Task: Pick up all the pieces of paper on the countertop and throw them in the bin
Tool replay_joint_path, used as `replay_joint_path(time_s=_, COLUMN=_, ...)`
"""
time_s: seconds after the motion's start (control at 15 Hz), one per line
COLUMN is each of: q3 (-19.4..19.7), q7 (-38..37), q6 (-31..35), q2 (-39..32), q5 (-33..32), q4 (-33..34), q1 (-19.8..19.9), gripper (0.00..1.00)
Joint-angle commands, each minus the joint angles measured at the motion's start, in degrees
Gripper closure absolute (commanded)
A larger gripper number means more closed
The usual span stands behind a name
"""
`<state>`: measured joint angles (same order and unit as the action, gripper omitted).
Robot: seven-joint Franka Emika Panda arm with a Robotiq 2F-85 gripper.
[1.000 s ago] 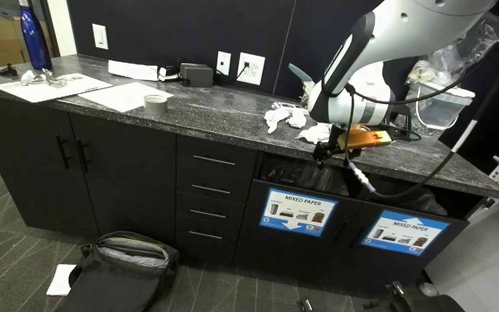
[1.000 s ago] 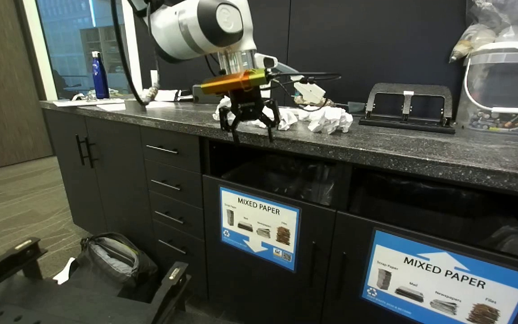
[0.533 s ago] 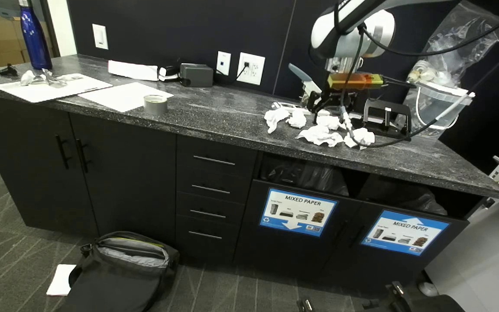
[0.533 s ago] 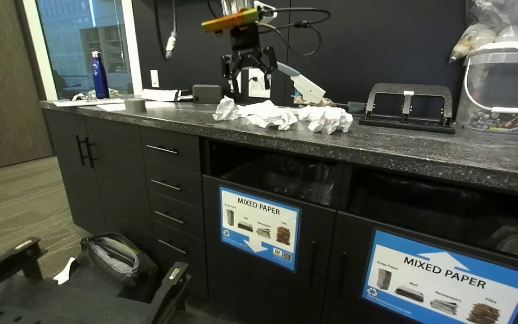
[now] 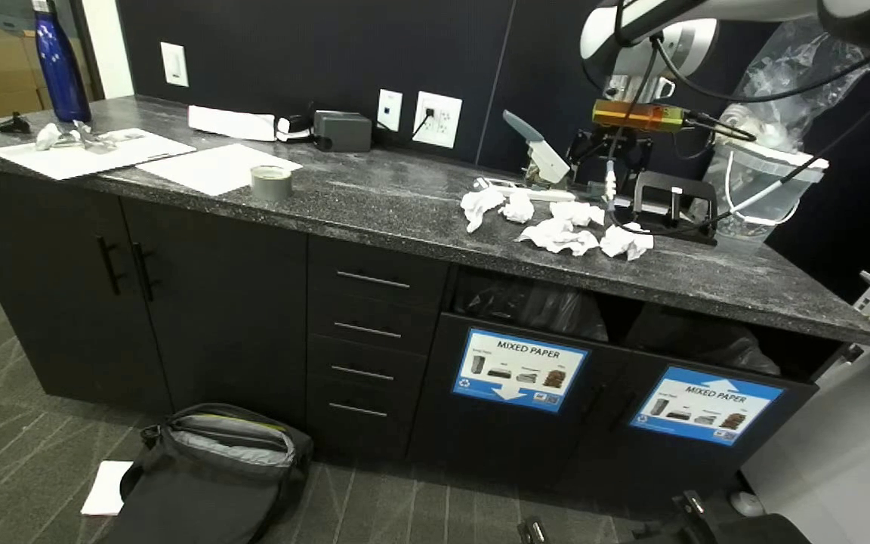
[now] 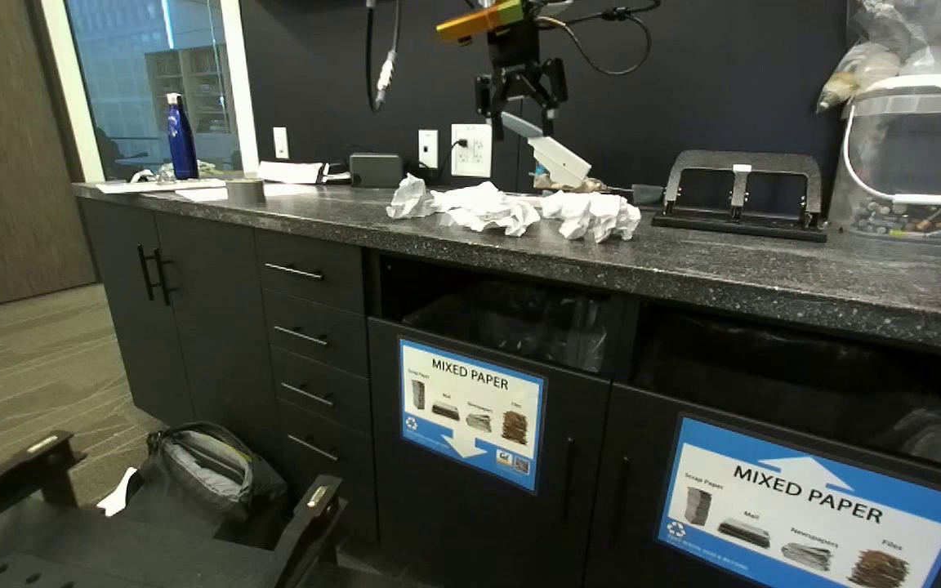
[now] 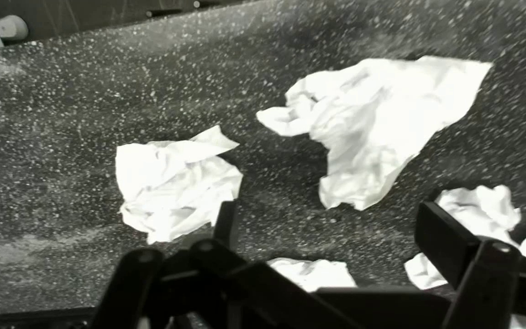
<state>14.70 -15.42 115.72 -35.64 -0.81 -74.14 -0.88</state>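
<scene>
Risen and shifted toward the hole punch (image 6: 738, 192), the fingers (image 7: 446, 241) stand apart, holding nothing. Crumpled paper wads (image 6: 483, 208) lie on the desk (image 6: 871, 265) beside the punch; its nearest wad (image 7: 178, 187) sits below the fingers, apparently on their punch side.

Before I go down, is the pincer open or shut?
Open. The pincer holds nothing in an exterior view, its fingers spread wide apart.
</scene>
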Motion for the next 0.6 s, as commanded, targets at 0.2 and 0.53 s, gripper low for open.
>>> replay_joint_path(time_s=0.2, q3=-1.75, q7=-4.24, q6=-7.19, q2=-11.56, q5=0.75, q4=16.65, q1=9.11, gripper=0.0)
replay_joint_path(time_s=0.53, q3=-4.26, q7=-2.35, q6=-12.3, q2=-15.57, q5=3.16, q4=22.29, q1=13.52, gripper=0.0)
